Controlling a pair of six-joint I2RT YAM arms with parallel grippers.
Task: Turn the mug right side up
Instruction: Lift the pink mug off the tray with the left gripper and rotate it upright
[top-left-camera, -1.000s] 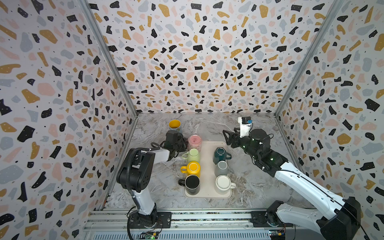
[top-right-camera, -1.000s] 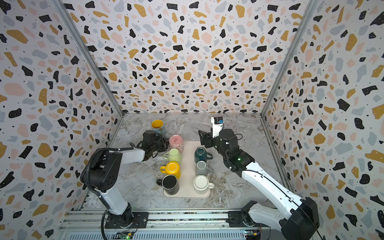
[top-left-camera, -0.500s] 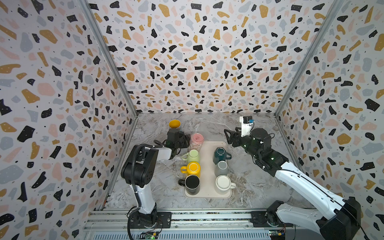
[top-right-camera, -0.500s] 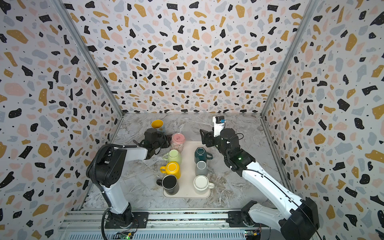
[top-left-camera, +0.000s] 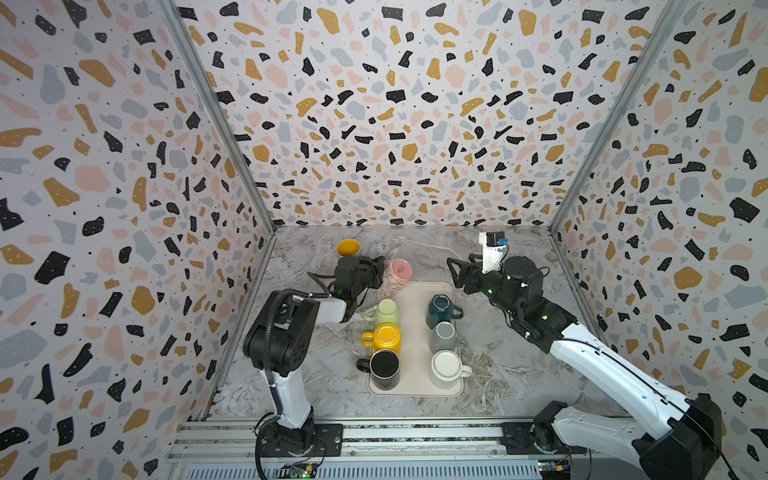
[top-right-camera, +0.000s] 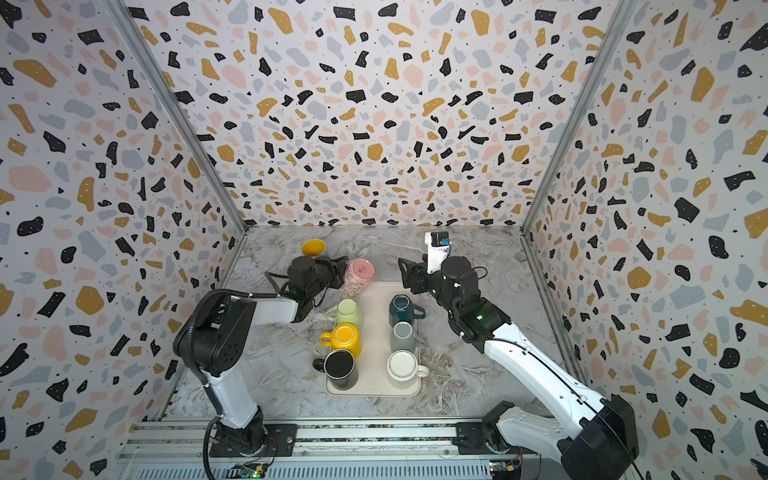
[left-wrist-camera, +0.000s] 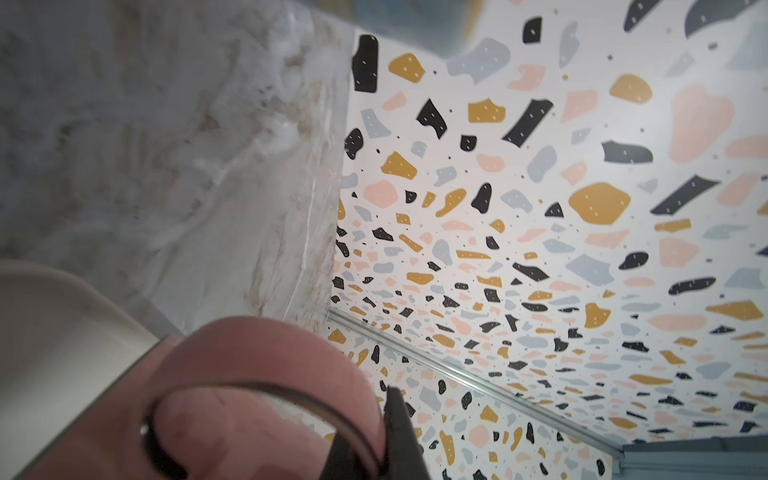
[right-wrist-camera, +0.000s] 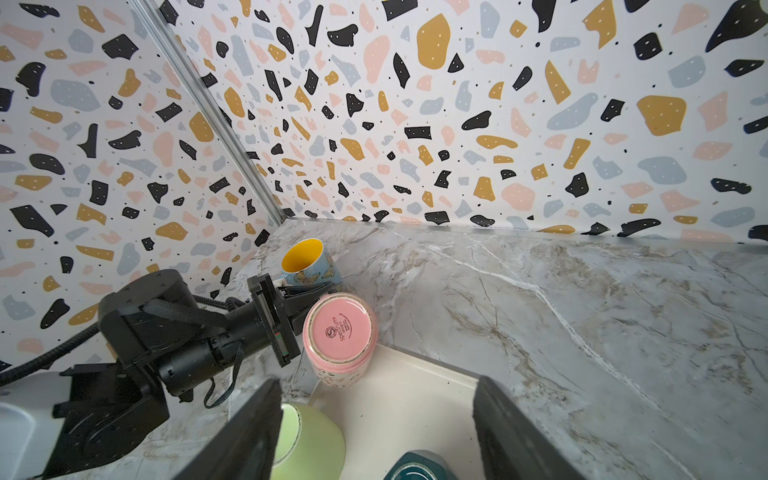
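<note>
The left gripper (top-left-camera: 377, 269) has just pinched its fingers shut on the handle side of the pink mug (top-left-camera: 397, 271), which is already lifted and tilting over the far left corner of the tray (top-left-camera: 415, 374). Grasp made, I'd say the flip comes next; the right gripper (top-left-camera: 453, 272) hangs nearby, fingers apart

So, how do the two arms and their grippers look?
Both have white link shells and black joint housings. The left arm carries a black corrugated cable loop; the right arm has a white camera bracket. The left gripper and right gripper are black, with flat fingers.
</note>
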